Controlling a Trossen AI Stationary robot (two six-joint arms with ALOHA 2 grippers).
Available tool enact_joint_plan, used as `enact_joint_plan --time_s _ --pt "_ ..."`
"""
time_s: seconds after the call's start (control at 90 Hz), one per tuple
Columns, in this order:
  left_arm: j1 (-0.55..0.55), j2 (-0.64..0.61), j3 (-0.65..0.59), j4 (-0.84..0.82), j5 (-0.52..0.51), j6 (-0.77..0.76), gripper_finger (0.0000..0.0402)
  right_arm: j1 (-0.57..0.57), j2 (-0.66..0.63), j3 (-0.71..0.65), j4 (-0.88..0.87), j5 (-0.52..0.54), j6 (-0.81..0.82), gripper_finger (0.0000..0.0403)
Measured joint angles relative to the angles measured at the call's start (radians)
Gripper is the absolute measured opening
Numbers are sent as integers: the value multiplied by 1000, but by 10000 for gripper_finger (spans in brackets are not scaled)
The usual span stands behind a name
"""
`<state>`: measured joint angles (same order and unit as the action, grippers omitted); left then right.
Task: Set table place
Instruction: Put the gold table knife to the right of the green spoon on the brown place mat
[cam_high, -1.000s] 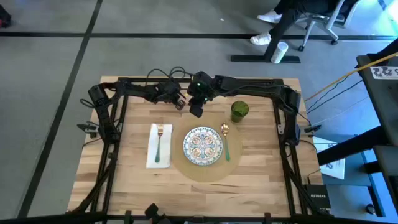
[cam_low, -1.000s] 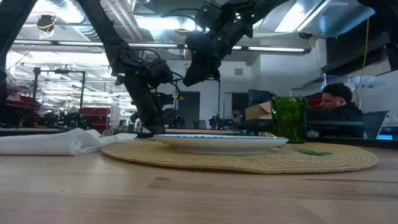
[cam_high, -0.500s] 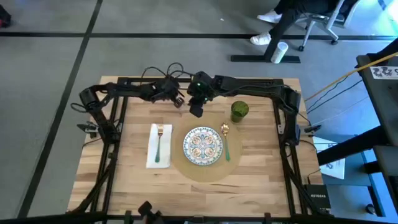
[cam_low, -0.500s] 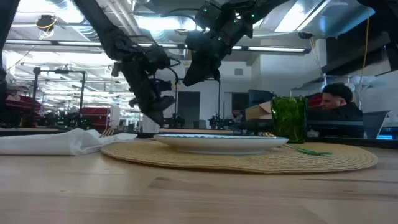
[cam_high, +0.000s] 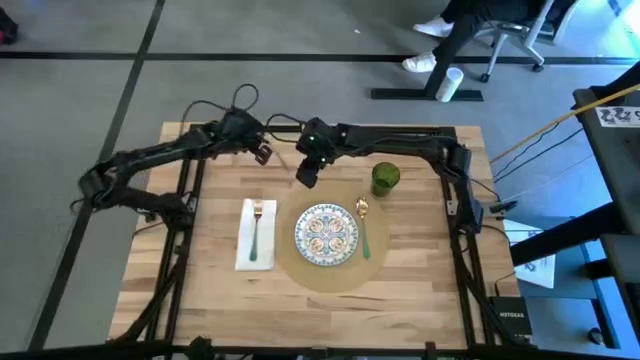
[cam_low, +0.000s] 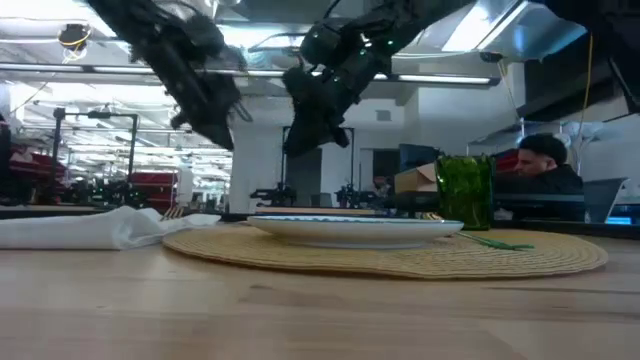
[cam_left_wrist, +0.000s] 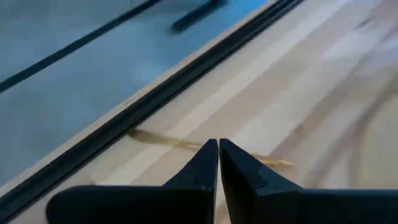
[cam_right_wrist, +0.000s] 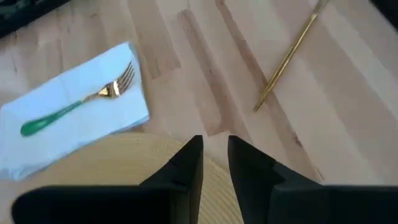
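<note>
The round tan placemat (cam_high: 325, 262) lies flat on the wooden table (cam_high: 210, 290) and carries a patterned plate (cam_high: 326, 233) and a green-handled spoon (cam_high: 363, 228). A white napkin (cam_high: 256, 233) with a fork (cam_right_wrist: 78, 104) lies left of it. A thin gold utensil (cam_right_wrist: 287, 55) lies flat on the wood near the far edge; the left wrist view shows it (cam_left_wrist: 163, 141) just ahead of my left gripper (cam_left_wrist: 218, 149), which hangs shut and empty above the far left (cam_high: 262, 150). My right gripper (cam_high: 308, 175) hovers over the mat's far edge, narrowly open (cam_right_wrist: 215, 149), with nothing between its fingers.
A green glass (cam_high: 385, 178) stands on the table just past the mat's far right edge. A black frame (cam_high: 330, 129) runs along the table's far edge. A seated person (cam_low: 545, 165) shows in the room behind. Bare wood lies in front of the mat.
My left gripper has risen from the table surface and drawn back toward the far left corner, its arm swinging out to the left. My right gripper has shifted slightly toward the table's left, staying at its height.
</note>
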<state>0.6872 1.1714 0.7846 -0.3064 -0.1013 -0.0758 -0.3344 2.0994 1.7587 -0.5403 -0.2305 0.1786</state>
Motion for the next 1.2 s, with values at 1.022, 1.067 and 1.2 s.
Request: enact_joint_plan --time_s 1.022,1.067,1.2 --pt "-12 -431 -214 -68 93 -126 0 -14 427 577 -209 34 78 133" --pt "-13 -431 -214 -85 83 -126 0 -7 442 576 -199 62 79 133" --pt "-13 -430 -214 -103 72 -131 0 10 471 575 -177 125 106 133"
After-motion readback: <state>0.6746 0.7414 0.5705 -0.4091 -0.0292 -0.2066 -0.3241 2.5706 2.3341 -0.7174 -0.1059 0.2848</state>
